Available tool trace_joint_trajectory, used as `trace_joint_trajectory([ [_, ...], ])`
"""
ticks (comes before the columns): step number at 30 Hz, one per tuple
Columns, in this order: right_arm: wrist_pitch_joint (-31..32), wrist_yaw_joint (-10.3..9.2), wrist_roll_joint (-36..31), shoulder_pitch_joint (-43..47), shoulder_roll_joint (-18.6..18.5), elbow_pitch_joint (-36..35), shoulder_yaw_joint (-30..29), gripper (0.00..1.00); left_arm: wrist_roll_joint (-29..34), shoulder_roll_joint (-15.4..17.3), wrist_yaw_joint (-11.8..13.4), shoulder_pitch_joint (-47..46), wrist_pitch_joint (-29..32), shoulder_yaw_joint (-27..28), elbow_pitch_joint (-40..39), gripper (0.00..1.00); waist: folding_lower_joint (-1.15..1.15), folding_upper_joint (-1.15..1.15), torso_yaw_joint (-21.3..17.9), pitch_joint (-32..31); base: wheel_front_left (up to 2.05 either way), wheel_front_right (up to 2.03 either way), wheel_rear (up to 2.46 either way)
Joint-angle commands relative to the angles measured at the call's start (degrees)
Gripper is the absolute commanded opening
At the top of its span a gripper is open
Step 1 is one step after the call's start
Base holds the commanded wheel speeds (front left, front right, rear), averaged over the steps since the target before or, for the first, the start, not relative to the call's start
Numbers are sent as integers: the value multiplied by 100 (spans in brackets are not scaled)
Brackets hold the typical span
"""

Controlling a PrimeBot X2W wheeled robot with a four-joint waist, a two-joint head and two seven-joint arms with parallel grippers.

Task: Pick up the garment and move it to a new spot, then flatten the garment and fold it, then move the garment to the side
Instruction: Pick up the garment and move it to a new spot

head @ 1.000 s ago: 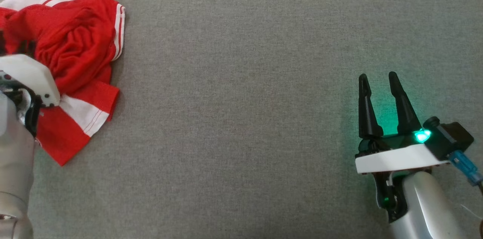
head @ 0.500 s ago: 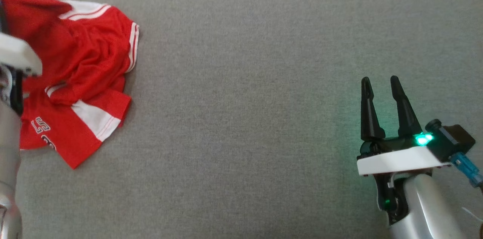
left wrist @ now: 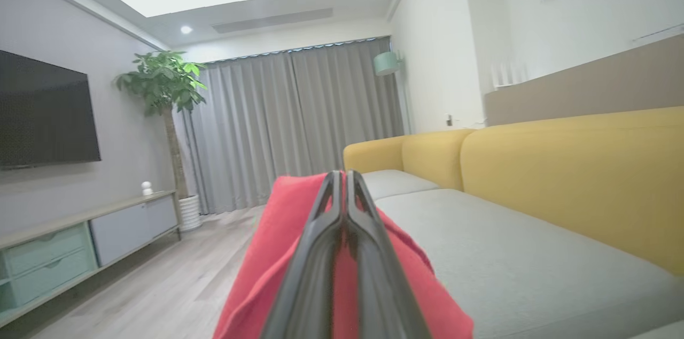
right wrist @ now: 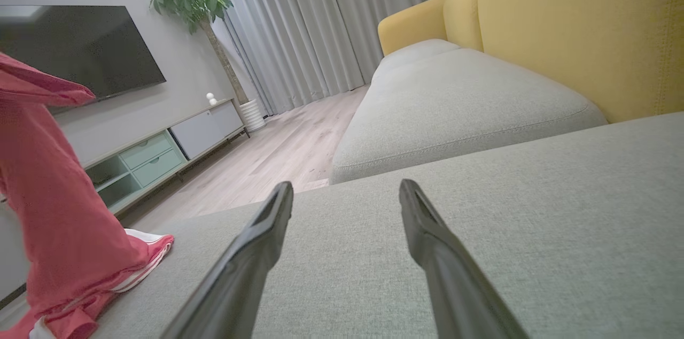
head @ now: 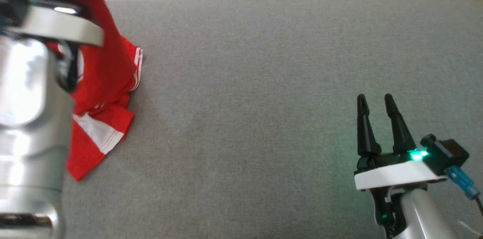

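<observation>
grey sofa seat (head: 264,80) w/ yellow back (left wrist: 561,168), left tool (left wrist: 342,176) pinching red garment (left wrist: 267,243), right tool (head: 374,98) spread above seat.

Grey sofa seat (head: 264,99), wide, flat. Yellow backrest (left wrist: 577,168) behind it. Wall-mtd TV (left wrist: 43,109) above low cabinet (left wrist: 80,237) w/ teal drawers. Potted plant (left wrist: 163,82) beside grey curtains (left wrist: 294,125). Pale wood floor (left wrist: 176,275). Teal lamp (left wrist: 386,62) by curtains.

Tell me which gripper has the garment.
The left gripper: it is pinched shut on the red garment. The right gripper stands open over the grey cushion, holding nothing.
</observation>
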Motion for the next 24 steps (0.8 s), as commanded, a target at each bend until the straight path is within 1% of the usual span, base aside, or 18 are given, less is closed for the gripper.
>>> trace_joint_trajectory([
  [1, -62, 44, 68, -57, -28, -158, 157, 100, -40, 135, -29, -160, -23, 51, -347, 0, 1, 0, -92, -64, 0, 0, 0],
  [5, -62, 44, 122, -37, -28, -170, 204, 100, -119, -115, -43, -38, 119, -195, -735, 0, 1, 0, -267, -100, 0, 0, 0],
  [6, -62, 44, 122, -37, -28, -170, 204, 100, -119, -115, -43, -38, 119, -195, -735, 0, 1, 0, -267, -100, 0, 0, 0],
  [12, -62, 44, 195, -65, -28, -195, 266, 100, -184, -415, -57, 80, 384, -593, -1093, 0, 1, 0, -623, -69, 0, 0, 0],
  [18, -62, 44, 298, -132, -28, -238, 319, 100, -179, -579, -63, 26, 521, -874, -1097, 0, 1, 0, -1032, 75, 0, 0, 0],
  [24, -62, 44, 434, -252, -28, -274, 478, 100, -221, -668, -64, 16, 583, -1029, -946, 0, 1, 0, -1633, 212, 0, 0, 0],
])
